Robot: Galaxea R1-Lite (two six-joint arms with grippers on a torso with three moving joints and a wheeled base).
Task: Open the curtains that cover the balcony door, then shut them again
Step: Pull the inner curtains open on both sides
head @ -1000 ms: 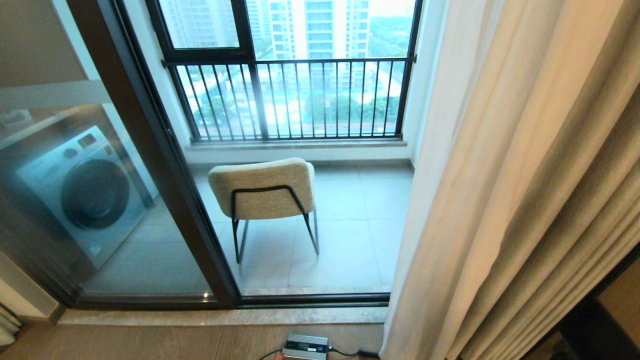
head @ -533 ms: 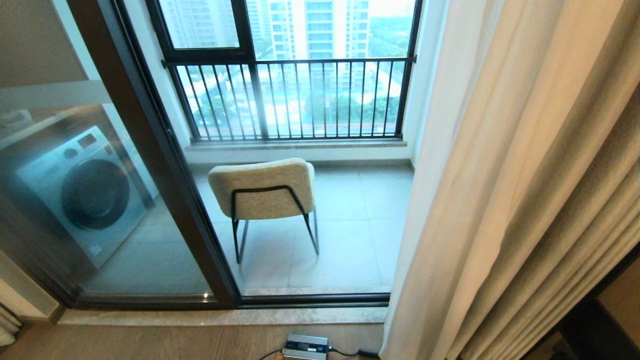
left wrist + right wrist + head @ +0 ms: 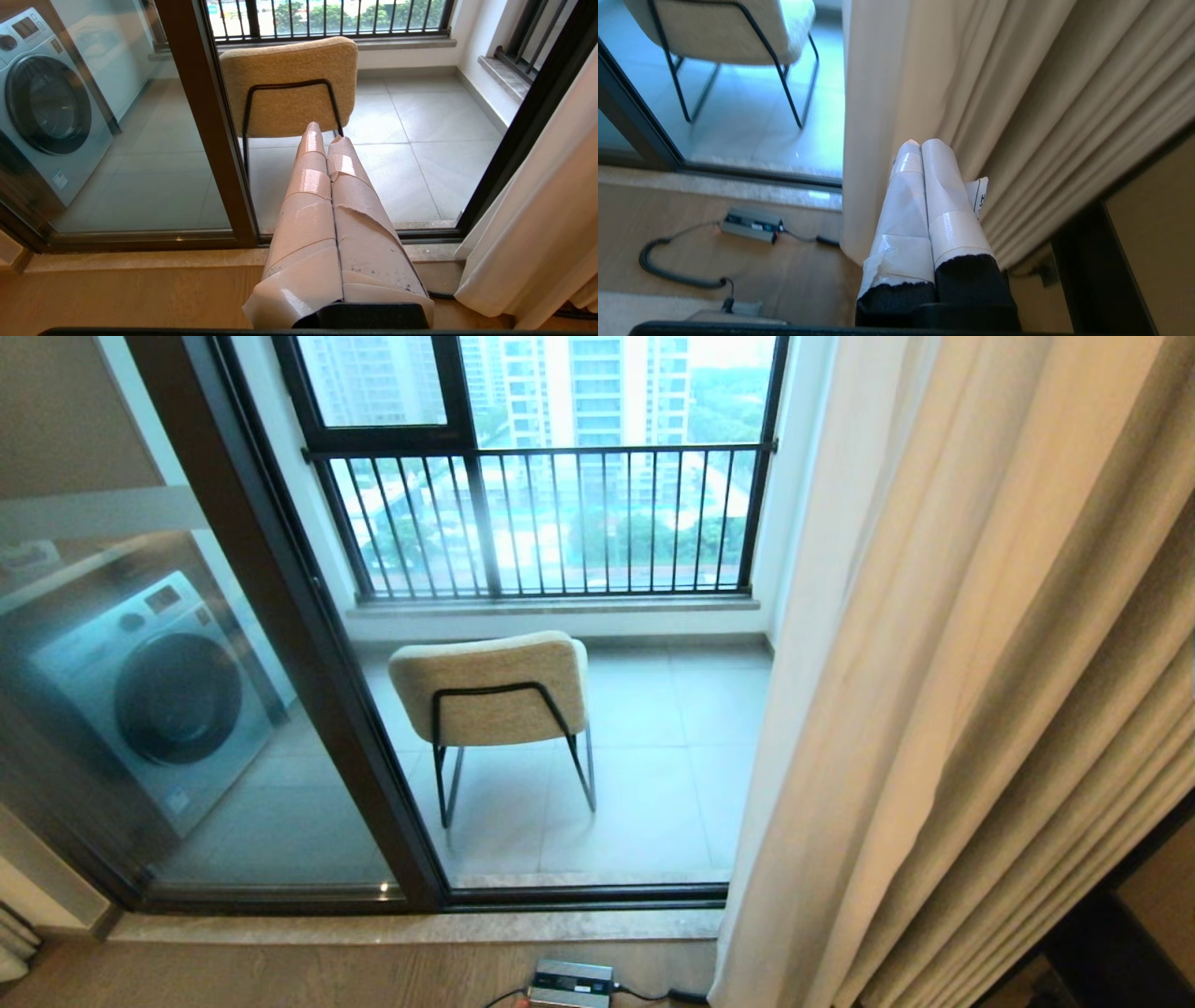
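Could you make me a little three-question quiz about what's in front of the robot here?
1. True or false: the curtains cover the whole balcony door.
2. Which appliance stands behind the glass on the left side of the head view? A) a refrigerator B) a washing machine C) an oven
3. Fill in: both hands are ____, holding nothing.

Key
1. False. The curtains are bunched at the right, so the chair and railing show through the glass.
2. B, the washing machine.
3. Shut. The left hand points toward the chair back, and the right hand sits close in front of the curtains.
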